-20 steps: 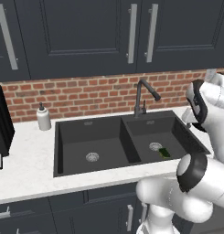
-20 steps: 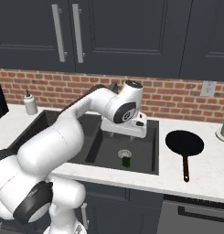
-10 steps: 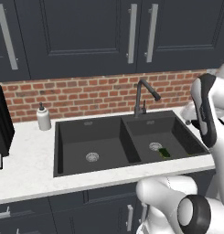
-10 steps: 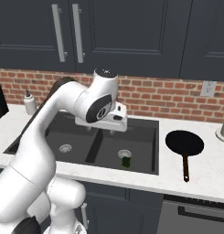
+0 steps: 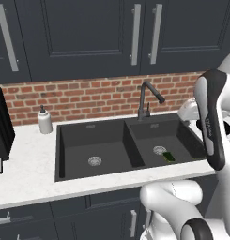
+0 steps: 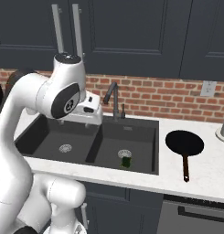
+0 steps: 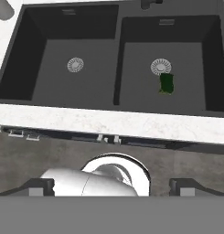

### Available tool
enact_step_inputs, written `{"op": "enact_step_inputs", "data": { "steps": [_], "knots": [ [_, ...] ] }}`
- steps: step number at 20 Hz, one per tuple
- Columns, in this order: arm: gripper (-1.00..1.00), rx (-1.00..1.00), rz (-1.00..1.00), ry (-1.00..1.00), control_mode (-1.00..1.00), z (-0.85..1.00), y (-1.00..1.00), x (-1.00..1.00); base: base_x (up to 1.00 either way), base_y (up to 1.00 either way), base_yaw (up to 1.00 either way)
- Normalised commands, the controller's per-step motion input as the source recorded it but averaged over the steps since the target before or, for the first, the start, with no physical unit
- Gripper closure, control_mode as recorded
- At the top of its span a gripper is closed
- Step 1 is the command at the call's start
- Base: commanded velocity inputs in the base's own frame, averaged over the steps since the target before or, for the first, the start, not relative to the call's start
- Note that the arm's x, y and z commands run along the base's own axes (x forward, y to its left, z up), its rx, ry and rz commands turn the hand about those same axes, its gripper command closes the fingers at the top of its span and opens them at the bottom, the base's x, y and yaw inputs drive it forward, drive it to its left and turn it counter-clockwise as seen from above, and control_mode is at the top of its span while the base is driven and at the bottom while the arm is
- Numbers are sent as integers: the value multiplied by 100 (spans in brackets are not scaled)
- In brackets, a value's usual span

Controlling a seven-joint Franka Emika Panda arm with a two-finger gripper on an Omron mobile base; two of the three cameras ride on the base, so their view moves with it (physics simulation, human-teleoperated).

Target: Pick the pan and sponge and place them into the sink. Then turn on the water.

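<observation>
Black pan (image 6: 184, 143) untouched on counter (image 6: 205, 176); sponge (image 7: 167, 83) in sink (image 7: 115, 64) — we see the arm swung left since earlier; gripper (image 7: 111, 185) fingers spread.

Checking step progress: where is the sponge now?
The sponge lies on the floor of the sink's right basin, just beside the drain, nearer the front.

The dark green sponge (image 7: 167, 84) lies in the sink's (image 7: 117, 61) right basin beside the drain, perhaps touching it; the black frying pan (image 6: 184, 145) sits on the counter, handle toward the front edge.
</observation>
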Motion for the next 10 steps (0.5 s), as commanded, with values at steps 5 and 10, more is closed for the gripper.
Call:
{"op": "enact_step_inputs", "data": {
  "steps": [5, 10],
  "knots": [
    [-100, -1, 0, -2, -100, 0, 57, -9, 0, 0, 0],
    [-100, 0, 0, -3, -100, -1, 32, 0, 0, 0, 0]
  ]
}}
